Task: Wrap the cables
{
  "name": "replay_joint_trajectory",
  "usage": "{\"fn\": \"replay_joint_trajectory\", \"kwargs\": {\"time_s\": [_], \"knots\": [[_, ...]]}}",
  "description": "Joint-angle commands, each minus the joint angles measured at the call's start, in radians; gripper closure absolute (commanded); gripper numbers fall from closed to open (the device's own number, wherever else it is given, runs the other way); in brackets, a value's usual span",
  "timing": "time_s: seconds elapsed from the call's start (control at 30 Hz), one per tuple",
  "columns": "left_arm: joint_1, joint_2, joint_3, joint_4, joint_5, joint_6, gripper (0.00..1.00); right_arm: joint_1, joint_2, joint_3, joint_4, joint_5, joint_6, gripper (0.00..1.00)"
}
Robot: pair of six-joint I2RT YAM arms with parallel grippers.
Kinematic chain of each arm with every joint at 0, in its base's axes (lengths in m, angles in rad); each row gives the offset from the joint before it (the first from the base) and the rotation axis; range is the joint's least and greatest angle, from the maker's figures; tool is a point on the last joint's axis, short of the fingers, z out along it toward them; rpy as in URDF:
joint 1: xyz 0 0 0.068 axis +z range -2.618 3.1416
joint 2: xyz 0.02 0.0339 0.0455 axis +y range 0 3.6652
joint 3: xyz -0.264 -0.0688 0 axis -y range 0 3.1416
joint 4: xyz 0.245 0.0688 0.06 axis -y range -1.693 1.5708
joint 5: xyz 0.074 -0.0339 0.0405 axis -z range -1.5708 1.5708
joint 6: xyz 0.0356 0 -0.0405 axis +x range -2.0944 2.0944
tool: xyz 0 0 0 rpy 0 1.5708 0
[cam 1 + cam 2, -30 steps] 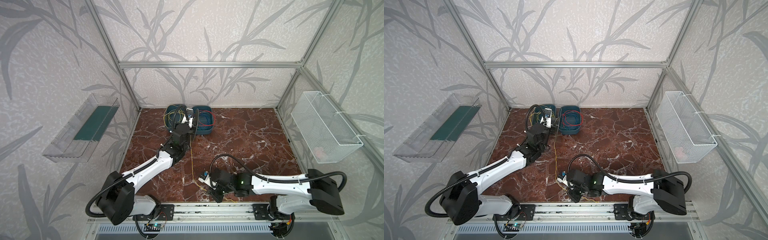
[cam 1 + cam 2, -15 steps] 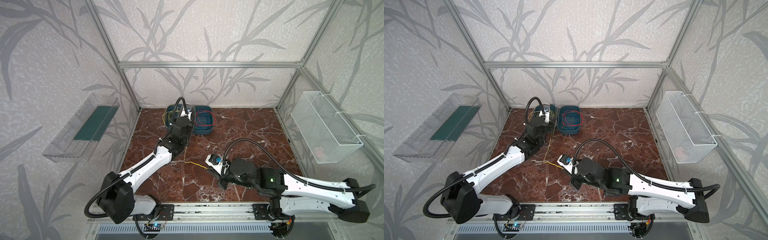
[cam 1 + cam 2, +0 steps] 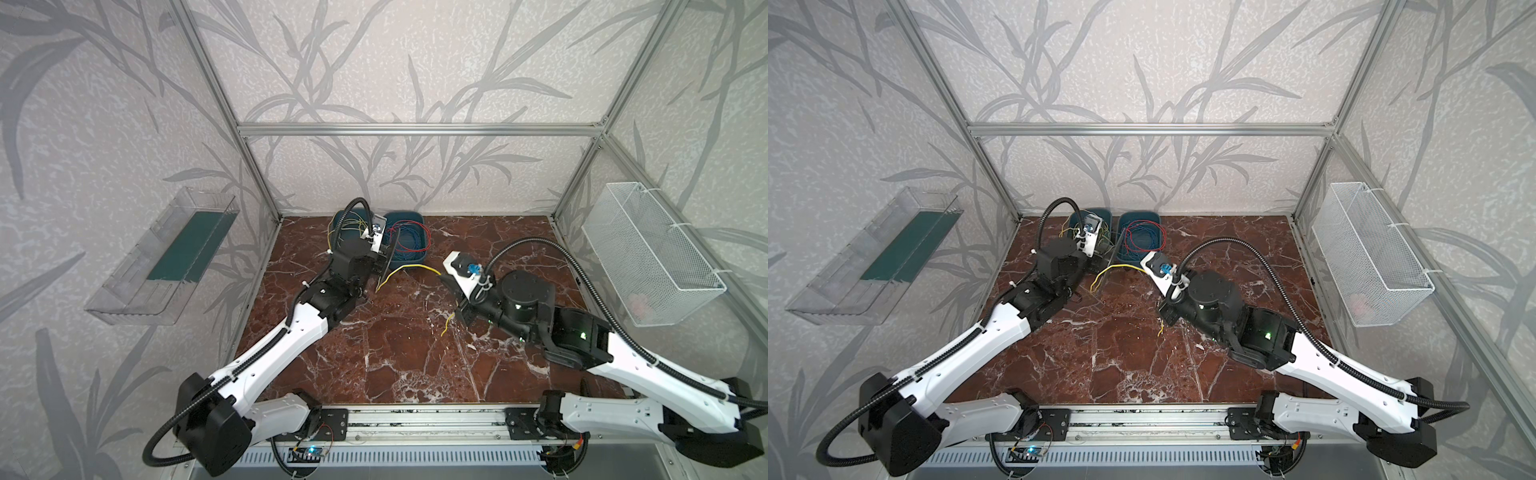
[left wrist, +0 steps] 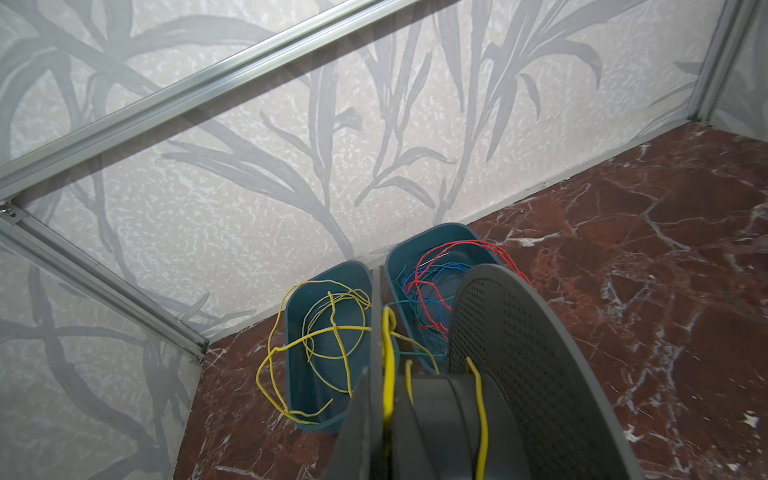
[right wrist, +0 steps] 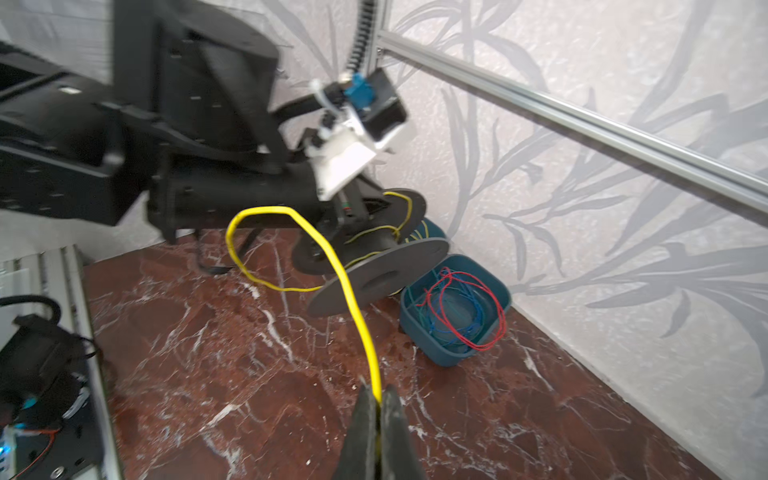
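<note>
Now the right gripper (image 5: 377, 400), jaws pinched together on the cable (image 5: 337, 266), stands over the middle of the table, to the side of the spool (image 5: 380, 277). A second ago it was low at the table's front edge. That sweep has carried the cable part-way round the hub. The left gripper (image 3: 374, 259) is clamped on the spool, held tilted just before the bin (image 4: 353, 278). Slack yellow loops lie there, so winding is judged far from complete.

White arm links (image 3: 291, 345), black joints (image 3: 525, 291), ribbed black hoses (image 3: 540, 240), green status light (image 3: 584, 333), dark tapered fingers (image 5: 362, 432).
</note>
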Motion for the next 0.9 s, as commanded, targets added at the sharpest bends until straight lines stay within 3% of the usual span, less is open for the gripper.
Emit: {"fn": "replay_joint_trajectory", "kwargs": {"time_s": [0.0, 0.4, 0.63, 0.87], "knots": [[-0.003, -0.067, 0.008, -0.034, 0.111, 0.019, 1.0, -0.121, -0.014, 0.042, 0.016, -0.024, -0.014, 1.0], [-0.003, -0.185, -0.007, -0.156, 0.295, 0.035, 1.0, -0.535, 0.119, 0.165, 0.065, -0.173, 0.075, 1.0], [-0.002, -0.23, 0.034, -0.182, 0.436, 0.011, 1.0, -0.666, 0.269, 0.203, 0.088, -0.21, 0.097, 1.0], [-0.002, -0.248, 0.124, -0.163, 0.538, -0.068, 1.0, -0.719, 0.392, 0.139, 0.136, -0.21, 0.111, 1.0]]}}
